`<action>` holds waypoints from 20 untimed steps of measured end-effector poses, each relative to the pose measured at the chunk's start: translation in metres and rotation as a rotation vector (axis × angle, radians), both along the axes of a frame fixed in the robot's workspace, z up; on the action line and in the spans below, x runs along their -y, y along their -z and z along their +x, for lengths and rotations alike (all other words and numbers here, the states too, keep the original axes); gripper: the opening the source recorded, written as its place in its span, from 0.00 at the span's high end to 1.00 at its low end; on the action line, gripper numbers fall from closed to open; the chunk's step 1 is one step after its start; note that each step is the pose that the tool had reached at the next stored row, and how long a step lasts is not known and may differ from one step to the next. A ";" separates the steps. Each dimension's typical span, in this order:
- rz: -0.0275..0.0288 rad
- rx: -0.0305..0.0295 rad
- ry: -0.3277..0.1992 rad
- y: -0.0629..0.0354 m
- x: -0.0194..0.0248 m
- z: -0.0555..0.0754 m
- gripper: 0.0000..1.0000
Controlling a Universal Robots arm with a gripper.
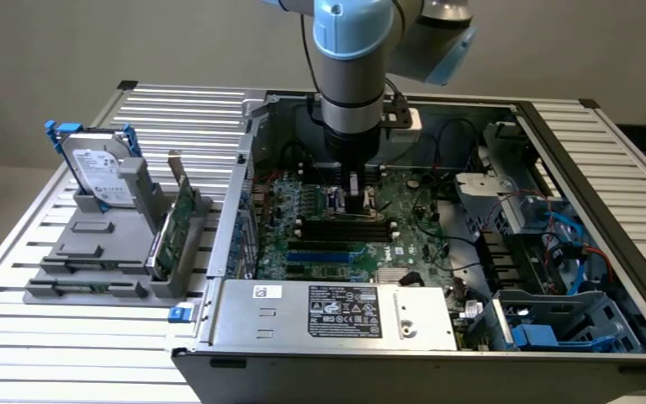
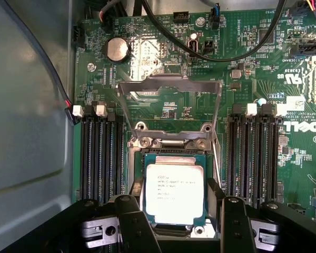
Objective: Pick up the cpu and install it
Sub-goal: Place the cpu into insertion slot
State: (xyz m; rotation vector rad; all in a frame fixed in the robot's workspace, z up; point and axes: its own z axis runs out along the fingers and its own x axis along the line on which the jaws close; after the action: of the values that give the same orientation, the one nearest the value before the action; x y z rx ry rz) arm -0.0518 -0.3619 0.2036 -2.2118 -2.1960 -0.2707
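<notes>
The cpu (image 2: pixel 175 192), a small square chip with a silver top and a thin green rim, lies flat within the metal-framed socket (image 2: pixel 171 141) on the green motherboard (image 2: pixel 147 63). The socket's load plate (image 2: pixel 168 87) stands swung up beyond it. My gripper (image 2: pixel 179 206) sits low over the chip, one black finger (image 2: pixel 129 211) against one of its sides and the other against the opposite side. In the exterior view the arm reaches straight down into the open computer case, with the gripper (image 1: pixel 353 200) at the board's middle.
Black memory slots (image 2: pixel 100 158) flank the socket on both sides. Black cables (image 2: pixel 200 45) cross the board beyond the load plate. Outside the case on the exterior view's left, a grey fixture (image 1: pixel 98 252) holds a hard drive (image 1: pixel 97 172). The power supply (image 1: pixel 335 311) fills the case's near side.
</notes>
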 end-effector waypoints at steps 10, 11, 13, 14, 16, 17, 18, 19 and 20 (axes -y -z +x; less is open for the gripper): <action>-0.0163 0.0099 0.000 0.0010 -0.0024 -0.002 0.45; -0.0177 0.0108 0.000 0.0012 -0.0026 -0.002 0.45; -0.0205 0.0122 0.000 0.0017 -0.0029 -0.002 0.45; -0.0216 0.0129 0.000 0.0019 -0.0031 -0.003 0.45; -0.0230 0.0139 0.000 0.0025 -0.0037 -0.003 0.45; -0.0235 0.0140 0.000 0.0026 -0.0040 -0.003 0.45; -0.0238 0.0143 0.000 0.0027 -0.0043 -0.003 0.45; -0.0240 0.0144 0.000 0.0028 -0.0047 -0.003 0.45; -0.0243 0.0146 0.000 0.0030 -0.0051 -0.003 0.45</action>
State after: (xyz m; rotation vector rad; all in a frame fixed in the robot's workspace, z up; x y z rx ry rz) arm -0.0552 -0.3568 0.2007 -2.2293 -2.2185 -0.2624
